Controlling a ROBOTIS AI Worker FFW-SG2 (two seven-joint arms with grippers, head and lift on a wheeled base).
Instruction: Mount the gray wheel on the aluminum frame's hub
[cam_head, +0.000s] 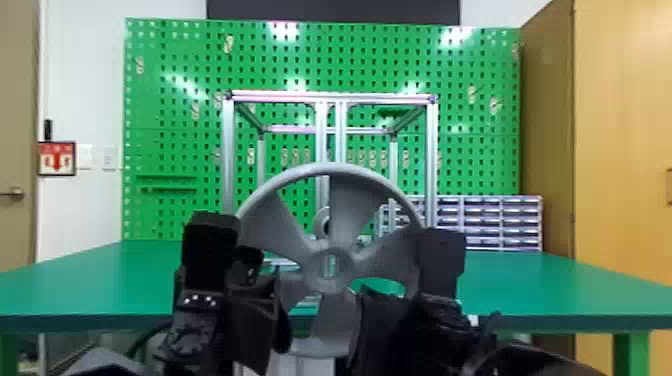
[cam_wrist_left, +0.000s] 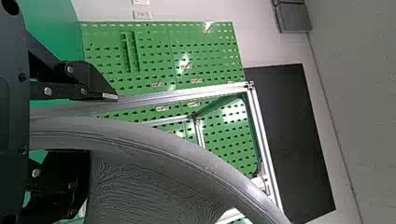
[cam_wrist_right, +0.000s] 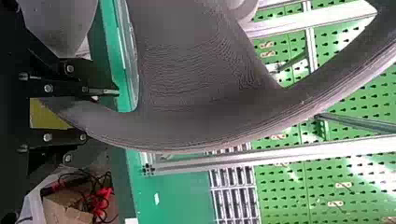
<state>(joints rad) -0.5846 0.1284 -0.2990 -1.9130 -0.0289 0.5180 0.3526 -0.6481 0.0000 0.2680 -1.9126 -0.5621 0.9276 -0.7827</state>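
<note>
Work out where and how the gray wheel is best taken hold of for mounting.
Probably by its outer rim, at the left and right edges, coming from the robot's side and pinching between the rim's outside and inside. The rim is narrow, the gaps between the broad blades give room inside it, and the upright wheel's center stays free.

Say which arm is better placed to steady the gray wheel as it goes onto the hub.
Right, probably: the right fingers sit close on both sides of the gray wheel's rim. One left finger stands apart from that rim, so the left grip looks looser.
</note>
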